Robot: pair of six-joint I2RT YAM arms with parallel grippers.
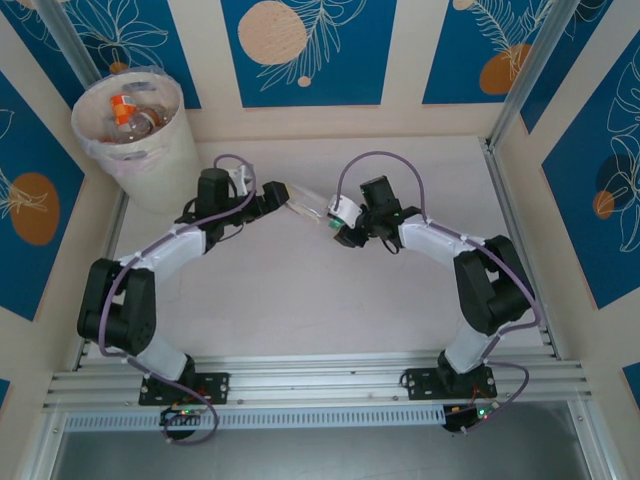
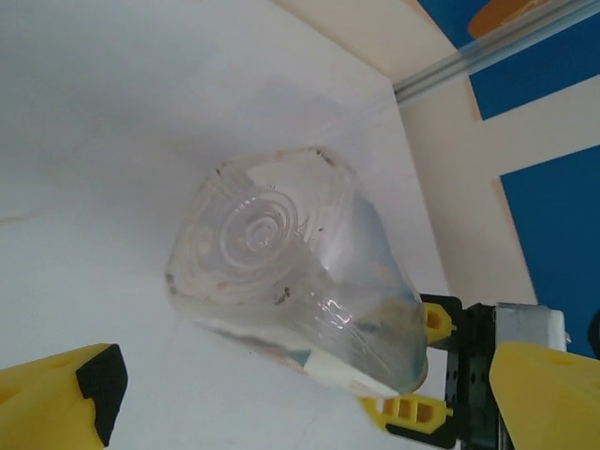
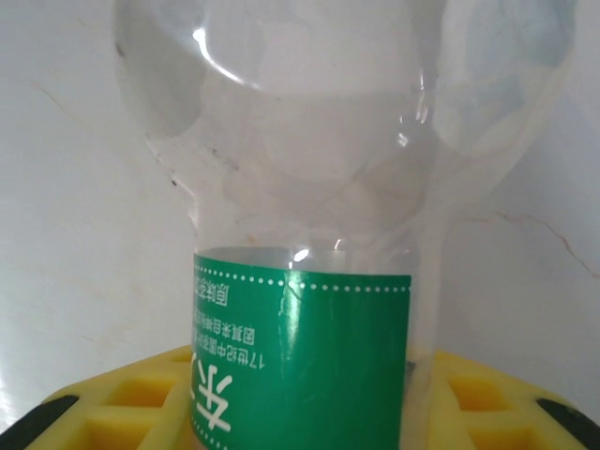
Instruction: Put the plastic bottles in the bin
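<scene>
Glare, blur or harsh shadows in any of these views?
Top external: even light, sharp, only soft shadows under the arms. Left wrist: bottle base in focus, faint shadow on the table behind it, near fingers a bit soft. Right wrist: bottle very close, small glints on its clear shoulder, label legible.

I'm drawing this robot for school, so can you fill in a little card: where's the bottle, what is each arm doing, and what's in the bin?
Bottle: clear plastic with a green label, lying sideways between the two arms
Right end effector: shut on the bottle at its green-label end
Left end effector: open, facing the bottle's round base, not gripping it
Bin: cream, bag-lined, in the far left corner
Inside bin: bottles, one with an orange cap
Left to do: get this bottle into the bin
</scene>
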